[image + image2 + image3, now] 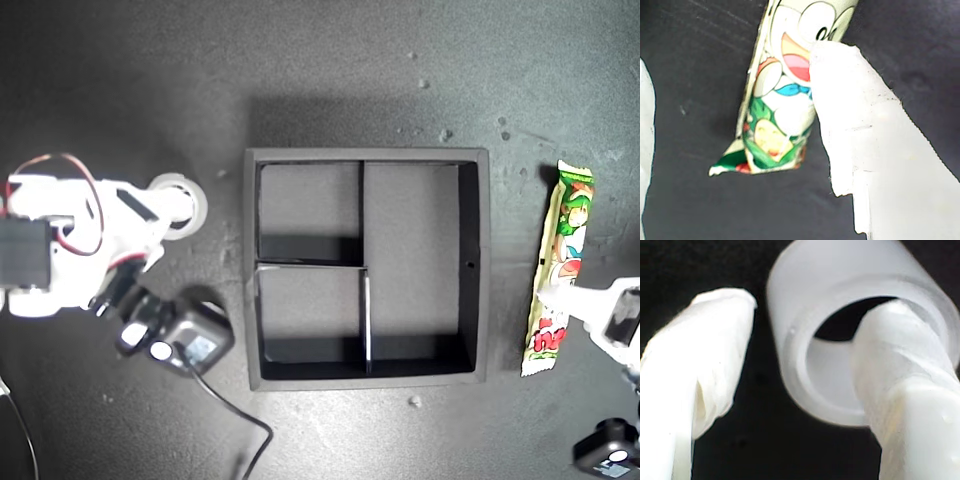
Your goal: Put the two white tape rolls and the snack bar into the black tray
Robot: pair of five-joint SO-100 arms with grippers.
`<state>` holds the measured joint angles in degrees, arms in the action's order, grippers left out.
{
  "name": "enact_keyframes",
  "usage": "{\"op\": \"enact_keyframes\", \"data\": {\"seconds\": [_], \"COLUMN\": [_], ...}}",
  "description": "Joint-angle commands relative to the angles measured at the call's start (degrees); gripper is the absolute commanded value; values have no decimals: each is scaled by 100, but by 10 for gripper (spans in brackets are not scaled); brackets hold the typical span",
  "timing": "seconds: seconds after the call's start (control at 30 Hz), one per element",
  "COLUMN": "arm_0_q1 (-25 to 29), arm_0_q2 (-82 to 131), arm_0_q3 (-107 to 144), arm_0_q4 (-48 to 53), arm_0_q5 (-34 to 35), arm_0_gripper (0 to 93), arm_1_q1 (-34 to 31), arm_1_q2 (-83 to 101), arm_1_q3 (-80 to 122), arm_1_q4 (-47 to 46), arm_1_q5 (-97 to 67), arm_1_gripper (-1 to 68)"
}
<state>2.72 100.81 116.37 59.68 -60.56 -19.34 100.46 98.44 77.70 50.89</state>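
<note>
Dark speckled tabletop (120,80) under even light

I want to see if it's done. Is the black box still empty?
Empty. All the compartments of the black tray show bare floor; the snack bar and one tape roll lie outside it.

The exterior view looks straight down from high up on the black tray (367,268). Both wrist views sit super close: one shares the snack bar (785,95), the other the white tape roll (850,315).
</note>
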Motion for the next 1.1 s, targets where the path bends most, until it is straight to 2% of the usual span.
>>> {"op": "enact_keyframes", "data": {"seconds": [0.0, 0.37, 0.57, 0.73, 0.97, 1.07], "arm_0_q1": [-70, -193, -519, -738, -800, -844], "arm_0_q2": [-237, -888, -896, -853, -185, 237], "arm_0_q3": [-387, -606, -193, -105, -413, -817], "arm_0_q4": [132, 70, -510, -589, 325, 1002], "arm_0_q5": [-9, 26, 264, 439, 501, 536], "arm_0_gripper": [145, 138, 70, 12, 1, 1], "arm_1_q1": [-79, 185, 360, 483, 659, 756], "arm_1_q2": [18, 0, -35, -88, -378, -765], "arm_1_q3": [70, 914, 1406, 2101, 2452, 2303], "arm_1_q4": [35, -299, -958, -1749, -2610, -2839], "arm_1_q5": [35, -378, -738, -800, -923, -1028], "arm_1_gripper": [206, 215, 212, 215, 216, 178]}}
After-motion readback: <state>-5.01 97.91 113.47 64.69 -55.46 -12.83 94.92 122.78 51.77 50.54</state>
